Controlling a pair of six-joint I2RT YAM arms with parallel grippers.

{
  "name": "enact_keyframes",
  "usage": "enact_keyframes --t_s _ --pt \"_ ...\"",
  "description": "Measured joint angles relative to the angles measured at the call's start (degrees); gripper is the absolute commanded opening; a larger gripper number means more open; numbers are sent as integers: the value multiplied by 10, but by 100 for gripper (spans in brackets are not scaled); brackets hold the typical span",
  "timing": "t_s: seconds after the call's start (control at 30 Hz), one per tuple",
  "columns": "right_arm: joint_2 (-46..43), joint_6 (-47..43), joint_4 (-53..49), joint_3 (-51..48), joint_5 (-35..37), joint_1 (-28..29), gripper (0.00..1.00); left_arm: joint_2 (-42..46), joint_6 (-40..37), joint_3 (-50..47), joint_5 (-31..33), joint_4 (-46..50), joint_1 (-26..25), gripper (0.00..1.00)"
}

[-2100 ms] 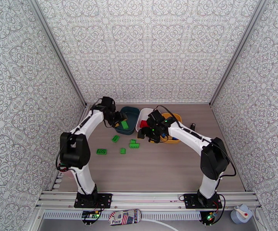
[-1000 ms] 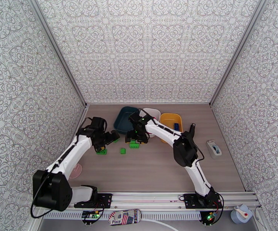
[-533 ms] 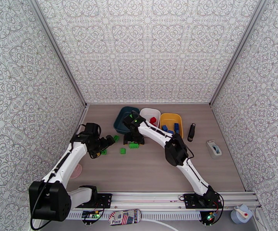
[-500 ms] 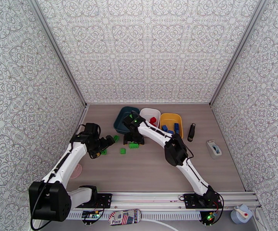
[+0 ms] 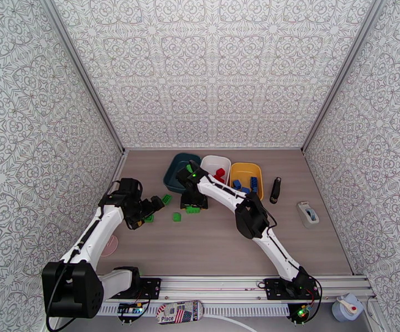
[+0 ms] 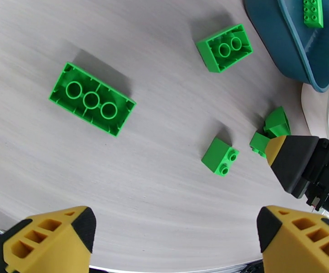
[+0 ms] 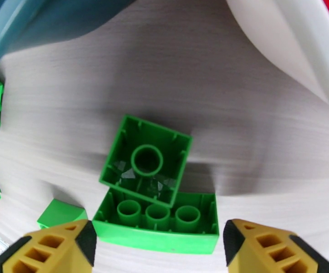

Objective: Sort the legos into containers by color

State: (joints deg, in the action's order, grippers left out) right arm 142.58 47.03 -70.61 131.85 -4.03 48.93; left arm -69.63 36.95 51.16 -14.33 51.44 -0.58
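Several green legos lie loose on the wooden table: a long one (image 6: pixel 91 99) and a square one (image 6: pixel 224 47), both upside down, and a small one (image 6: pixel 220 156). My left gripper (image 5: pixel 154 207) hovers open above them, holding nothing. My right gripper (image 7: pixel 164 251) is open, its fingers on either side of two touching upturned green bricks, one square (image 7: pixel 146 162) and one long (image 7: pixel 157 221). Behind stand the containers: the teal tub (image 5: pixel 178 161) with a green brick (image 6: pixel 313 11) inside, the white tub (image 5: pixel 213 160) with red bricks (image 5: pixel 220 174), and the yellow tub (image 5: pixel 244 168) with blue bricks (image 5: pixel 253 182).
A black object (image 5: pixel 275 190) and a white-and-blue device (image 5: pixel 309 213) lie on the table to the right of the tubs. A pink disc (image 5: pixel 110 247) sits near the left wall. Patterned walls close in the table on three sides.
Both arms left the tubs and came down to the loose green bricks. The left gripper then drew back slightly to the left, and the right gripper's jaws are narrowing over the two touching bricks.
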Motion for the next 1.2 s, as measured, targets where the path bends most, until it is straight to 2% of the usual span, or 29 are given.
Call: enact_keyframes --t_s 0.4,0.77,1.03,1.2 --pt "11 -1 2 2 2 0 78 12 0 -8 -7 2 0 99" --pt "12 1 5 4 2 0 61 14 1 -8 -10 5 0 99" --pt "-59 2 44 -108 2 0 59 -28 11 -5 -22 -16 -42 99" --pt "-113 2 68 -138 -9 -6 57 -75 32 20 -51 -51 -64 99"
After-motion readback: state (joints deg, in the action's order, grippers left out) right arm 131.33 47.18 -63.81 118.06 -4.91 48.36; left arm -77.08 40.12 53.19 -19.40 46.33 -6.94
